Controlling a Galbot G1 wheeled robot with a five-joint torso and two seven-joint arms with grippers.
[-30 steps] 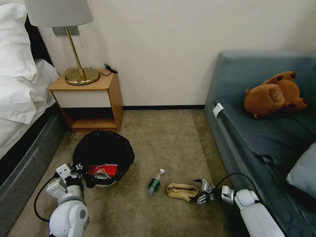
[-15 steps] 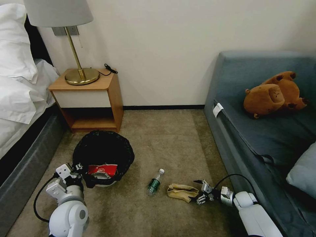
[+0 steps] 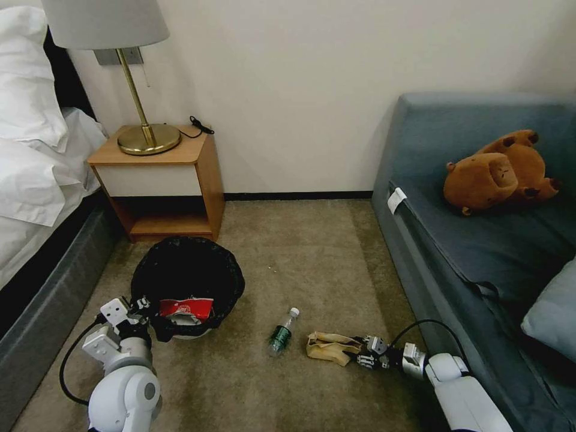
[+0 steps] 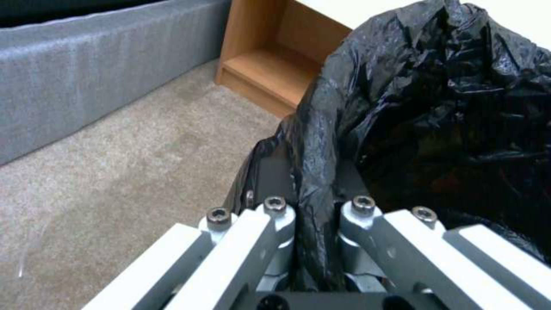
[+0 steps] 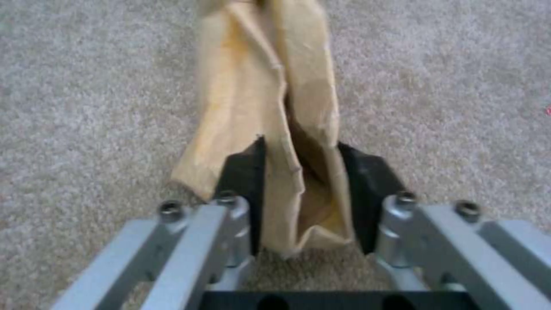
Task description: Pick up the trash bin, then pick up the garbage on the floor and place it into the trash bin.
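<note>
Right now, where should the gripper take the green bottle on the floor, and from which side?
Grip the bottle across its green body, coming down from above. It lies flat on the carpet with its white cap pointing toward the wall, so only the round sides are free; the fingers should straddle it crosswise. The paper bag beside it sits apart, so it probably will not interfere.

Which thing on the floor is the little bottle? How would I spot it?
Find the blue-grey sofa, then look down at the beige carpet beside it. Between the black-lined white trash bin and the crumpled brown paper bag lies the small green bottle, the only thing with a white cap.
</note>
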